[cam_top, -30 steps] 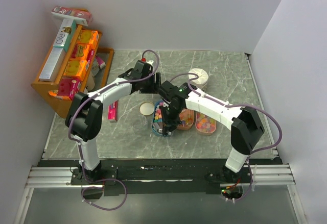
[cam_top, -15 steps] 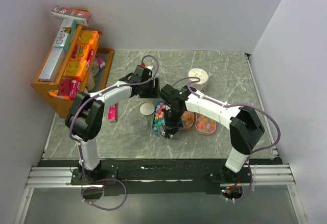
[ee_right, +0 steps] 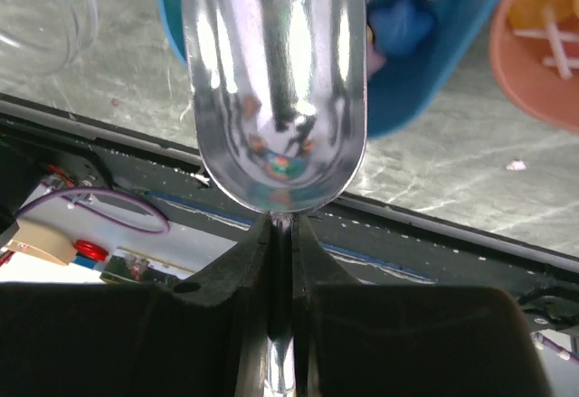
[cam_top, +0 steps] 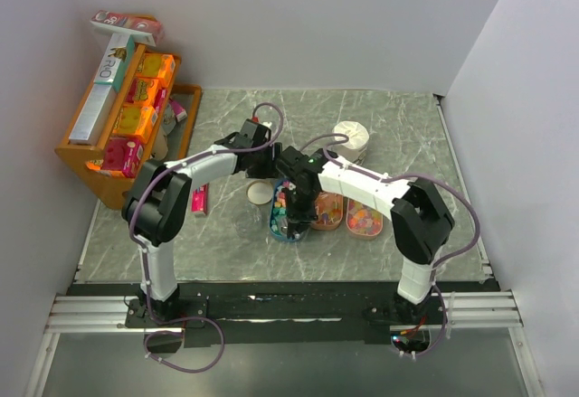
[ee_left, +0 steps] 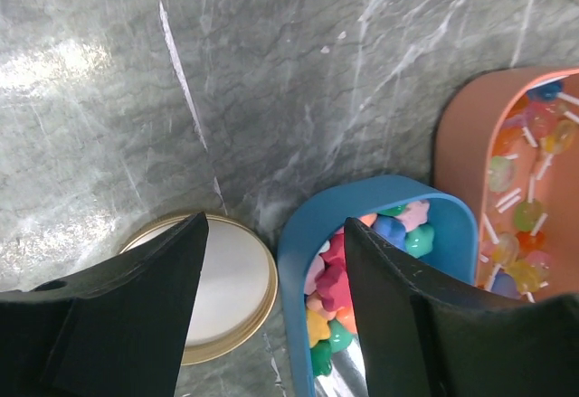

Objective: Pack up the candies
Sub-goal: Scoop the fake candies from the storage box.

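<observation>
A clear jar (cam_top: 246,222) is standing on the marble table (ee_left: 298,62) with its cream lid (ee_left: 231,270) lying off just beyond it. The left gripper (ee_left: 276,234) is hovering above the lid's edge, jaws spread and holding nothing. Just right of the lid, the candies (ee_left: 327,288) are lying heaped in a blue tray (ee_left: 298,234). The right gripper (ee_right: 282,225) is pinching the thin handle of a metal scoop (ee_right: 271,71), whose bowl is hanging empty over the tray's near end. Further right, lollipops (ee_left: 525,189) are filling an orange tray (ee_left: 457,144). The sweets look tiny, light, loose and likely to roll, so pinching them singly seems unwise. Sliding the scoop's lip under the heap and carrying it level looks safer.
</observation>
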